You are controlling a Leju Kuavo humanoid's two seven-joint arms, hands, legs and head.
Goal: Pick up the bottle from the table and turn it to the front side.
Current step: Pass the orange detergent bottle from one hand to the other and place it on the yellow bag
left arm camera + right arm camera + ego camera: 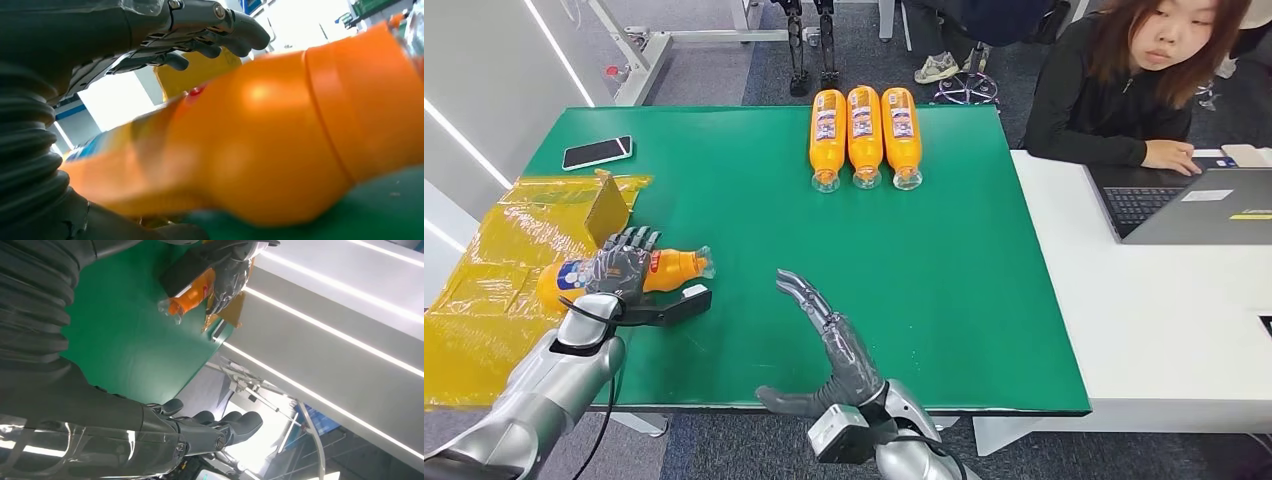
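An orange bottle (674, 267) lies on its side near the left edge of the green table (904, 260), its clear cap pointing right. My left hand (619, 270) arches over its labelled middle, thumb stretched out on the near side. In the left wrist view the fingers (210, 30) hover above the bottle (280, 140) with a bright gap between them. My right hand (829, 340) is open by the front edge, fingers stretched out, holding nothing. From the right wrist, the bottle (187, 300) shows under the left hand (227, 275).
Three more orange bottles (864, 135) lie side by side at the far middle. A phone (597, 152) sits at the far left. Yellow plastic wrap (494, 270) covers the left edge. A person (1124, 80) works at a laptop (1194, 205) on the white table (1164, 320).
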